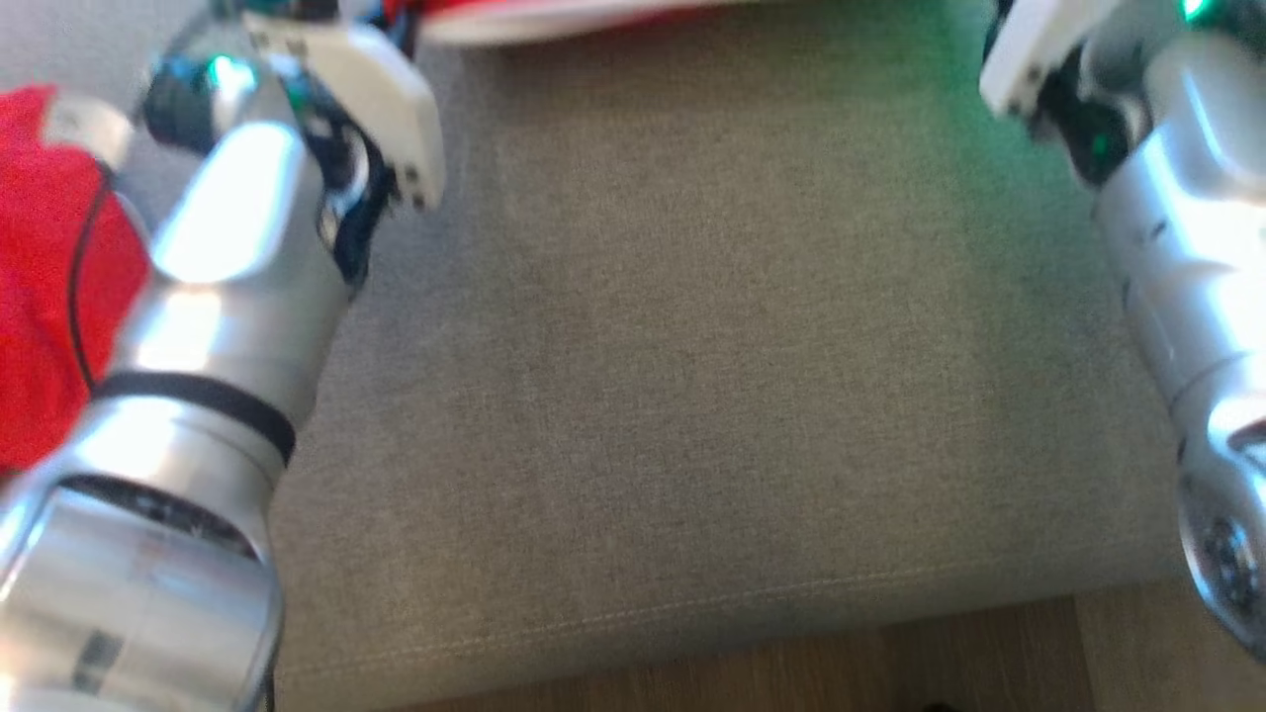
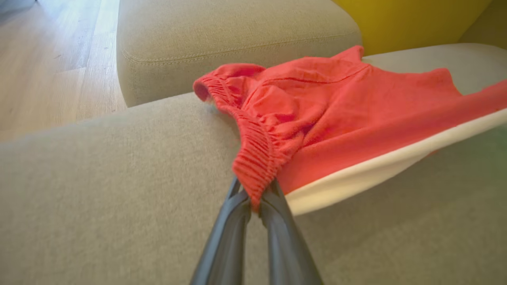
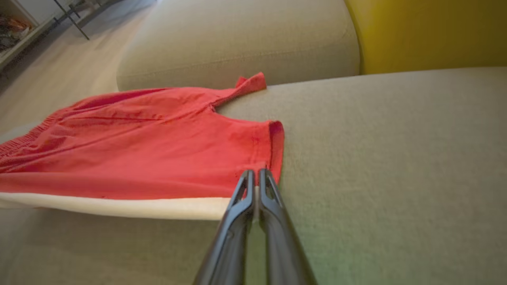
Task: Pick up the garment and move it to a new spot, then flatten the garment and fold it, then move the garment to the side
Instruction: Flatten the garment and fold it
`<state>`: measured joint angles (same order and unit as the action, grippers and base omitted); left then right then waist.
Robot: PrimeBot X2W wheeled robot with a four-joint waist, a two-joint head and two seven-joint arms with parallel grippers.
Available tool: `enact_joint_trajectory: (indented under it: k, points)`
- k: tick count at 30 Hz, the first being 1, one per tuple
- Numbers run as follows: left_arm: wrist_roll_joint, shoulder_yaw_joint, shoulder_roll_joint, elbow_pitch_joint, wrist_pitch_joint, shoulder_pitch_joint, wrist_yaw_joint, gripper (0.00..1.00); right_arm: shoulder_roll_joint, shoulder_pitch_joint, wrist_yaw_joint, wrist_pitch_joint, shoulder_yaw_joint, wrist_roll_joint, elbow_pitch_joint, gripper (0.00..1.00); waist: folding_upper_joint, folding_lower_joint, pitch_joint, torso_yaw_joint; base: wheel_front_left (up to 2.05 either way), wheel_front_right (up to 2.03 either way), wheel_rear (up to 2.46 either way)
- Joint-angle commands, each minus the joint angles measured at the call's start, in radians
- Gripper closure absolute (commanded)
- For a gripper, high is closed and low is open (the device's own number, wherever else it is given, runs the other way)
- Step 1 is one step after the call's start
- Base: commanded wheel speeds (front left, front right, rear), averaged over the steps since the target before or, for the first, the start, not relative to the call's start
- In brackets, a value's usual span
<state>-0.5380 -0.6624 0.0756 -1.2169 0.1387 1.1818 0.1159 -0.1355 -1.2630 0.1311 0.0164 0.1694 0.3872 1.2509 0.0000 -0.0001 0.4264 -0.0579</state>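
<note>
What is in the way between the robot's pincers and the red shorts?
Nothing visible. The left pincer is shut on the elastic waistband of the red shorts, and the right pincer is shut on a leg hem. The grey cushion between the robot's arms looks bare.

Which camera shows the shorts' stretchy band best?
The left wrist view: the gathered waistband is close and sharp, pinched in the left end effector. The right wrist view catches it small at its left edge; the head view is too blurry.
</note>
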Motion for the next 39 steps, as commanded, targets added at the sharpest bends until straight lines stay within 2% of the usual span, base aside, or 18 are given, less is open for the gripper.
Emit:
enact_joint_trajectory:
  k: [1, 11, 22, 30, 39]
  points:
    - [0.004, 0.008, 0.044, 0.012, 0.017, 0.014, 0.0, 1.0, -0.008, 0.018, 0.0, 0.01, 0.017, 0.01, -0.026, 1.0, 0.0, 0.0001, -0.032, 0.009, 0.0, 0.0, 0.0]
    - [0.002, -0.035, 0.049, -0.003, 0.049, -0.097, 0.011, 1.0, -0.078, 0.148, 0.0, 0.067, 0.126, 0.057, -0.067, 1.0, 0.0, 0.0001, -0.108, 0.016, 0.0, 0.0, 0.0]
    - [-0.003, -0.077, 0.04, 0.0, 0.088, -0.224, 0.014, 1.0, -0.16, 0.284, 0.0, 0.192, 0.278, 0.142, -0.153, 1.0, 0.0, 0.0001, -0.2, 0.012, 0.0, 0.0, 0.0]
    - [0.0, -0.098, 0.033, 0.007, 0.108, -0.317, 0.011, 1.0, -0.231, 0.378, 0.0, 0.301, 0.366, 0.232, -0.245, 1.0, 0.0, 0.0001, -0.26, 0.009, 0.0, 0.0, 0.0]
    - [-0.015, -0.119, 0.025, 0.038, 0.116, -0.443, 0.012, 1.0, -0.35, 0.503, 0.0, 0.459, 0.459, 0.355, -0.399, 1.0, 0.0, 0.0001, -0.351, 0.007, 0.0, 0.0, 0.0]
